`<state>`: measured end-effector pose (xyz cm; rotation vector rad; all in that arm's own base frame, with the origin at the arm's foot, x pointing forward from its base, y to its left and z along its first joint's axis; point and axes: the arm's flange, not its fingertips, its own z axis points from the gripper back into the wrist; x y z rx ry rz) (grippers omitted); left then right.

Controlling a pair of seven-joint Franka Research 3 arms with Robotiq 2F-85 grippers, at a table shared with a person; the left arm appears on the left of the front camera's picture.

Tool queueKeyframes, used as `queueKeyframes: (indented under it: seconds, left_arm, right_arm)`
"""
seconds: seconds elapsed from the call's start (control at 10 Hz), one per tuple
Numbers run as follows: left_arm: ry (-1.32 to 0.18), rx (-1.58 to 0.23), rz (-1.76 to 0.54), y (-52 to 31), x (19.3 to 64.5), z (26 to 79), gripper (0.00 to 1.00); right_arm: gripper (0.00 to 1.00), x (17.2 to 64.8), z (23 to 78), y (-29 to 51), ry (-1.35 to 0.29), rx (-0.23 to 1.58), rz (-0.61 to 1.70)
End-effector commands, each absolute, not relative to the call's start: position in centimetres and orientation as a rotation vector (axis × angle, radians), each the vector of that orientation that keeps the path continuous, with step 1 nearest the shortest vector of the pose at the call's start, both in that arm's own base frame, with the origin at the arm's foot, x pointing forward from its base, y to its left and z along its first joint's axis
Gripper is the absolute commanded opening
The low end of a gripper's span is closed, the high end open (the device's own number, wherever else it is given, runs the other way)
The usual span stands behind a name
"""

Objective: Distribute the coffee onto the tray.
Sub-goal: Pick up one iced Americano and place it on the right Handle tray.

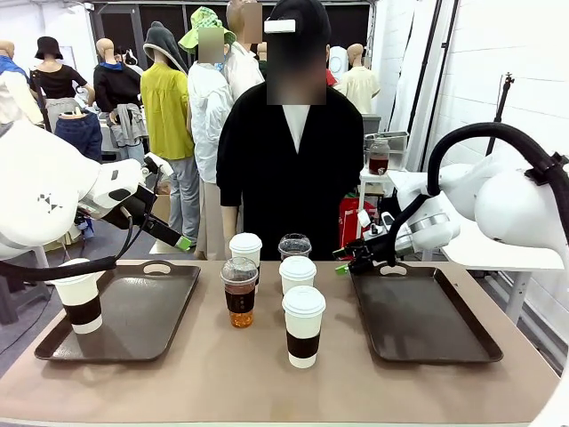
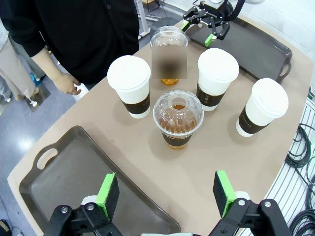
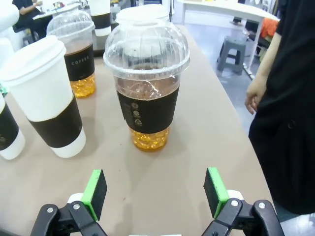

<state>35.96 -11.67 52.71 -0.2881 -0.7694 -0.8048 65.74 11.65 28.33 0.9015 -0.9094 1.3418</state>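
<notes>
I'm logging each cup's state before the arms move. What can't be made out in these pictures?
- Front view: far clear cup, lower half hidden behind a white paper cup.
- Right wrist view: rear white cup, body hidden by that clear cup's dome.
- Right wrist view: leftmost white cup, cut off by the picture edge.
- Front view: tray cup, lid crossed by a black cable.

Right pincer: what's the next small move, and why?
Probably ease the right pincer straight ahead until its open jaws straddle the nearest clear cup. That cup stands upright, centred ahead of the green pads but not yet between them, and the right tray lies close by for set-down.
</notes>
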Motion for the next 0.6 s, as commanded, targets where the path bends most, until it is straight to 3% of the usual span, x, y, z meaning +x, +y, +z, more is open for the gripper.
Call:
queueKeyframes:
  seconds: [0.0,0.5]
  left_arm:
    - [-0.764,-0.295,-0.804,-11.54,35.98,52.62,1.0]
    - [-0.764,-0.295,-0.804,-11.54,35.98,52.62,1.0]
  right_arm:
    - [1.0,67.32,27.72,12.48,-0.956,0.936,1.352]
    - [1.0,66.95,27.47,12.55,-0.921,0.935,1.354]
